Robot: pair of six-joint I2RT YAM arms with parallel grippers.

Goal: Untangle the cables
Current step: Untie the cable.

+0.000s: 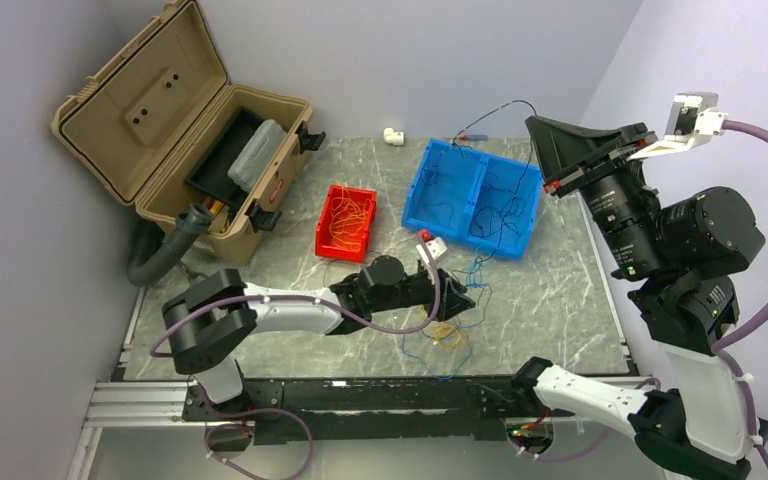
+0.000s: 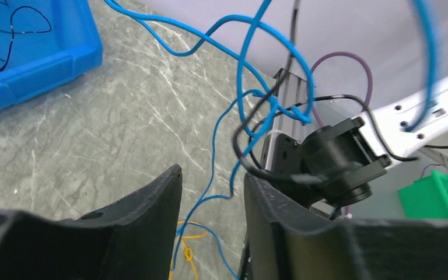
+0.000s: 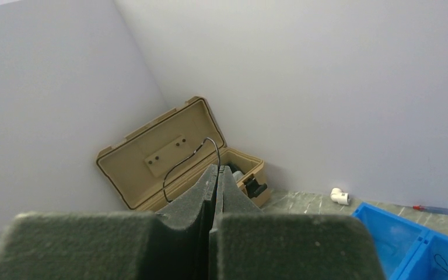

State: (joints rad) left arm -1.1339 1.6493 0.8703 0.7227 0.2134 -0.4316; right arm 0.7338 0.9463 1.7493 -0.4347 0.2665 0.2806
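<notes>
At near centre of the table (image 1: 560,300): tangled cables (image 1: 448,330) | left gripper (image 2: 210,175) part-open, blue cable (image 2: 240,64) loose through the gap | right gripper (image 3: 217,169) clamped on black cable (image 3: 181,164), raised, likely to draw it free.

By the red bin (image 1: 345,222) are a tan box (image 1: 150,105), a blue bin (image 1: 430,195) and blue, orange and black cables (image 1: 449,333), on a grey table (image 1: 560,300) with white streaks.

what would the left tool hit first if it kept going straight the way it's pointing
Most likely the blue cable, a strand of which hangs right at the gap of the left tool. A black cable twists with it just beyond; depth is hard to judge.
</notes>
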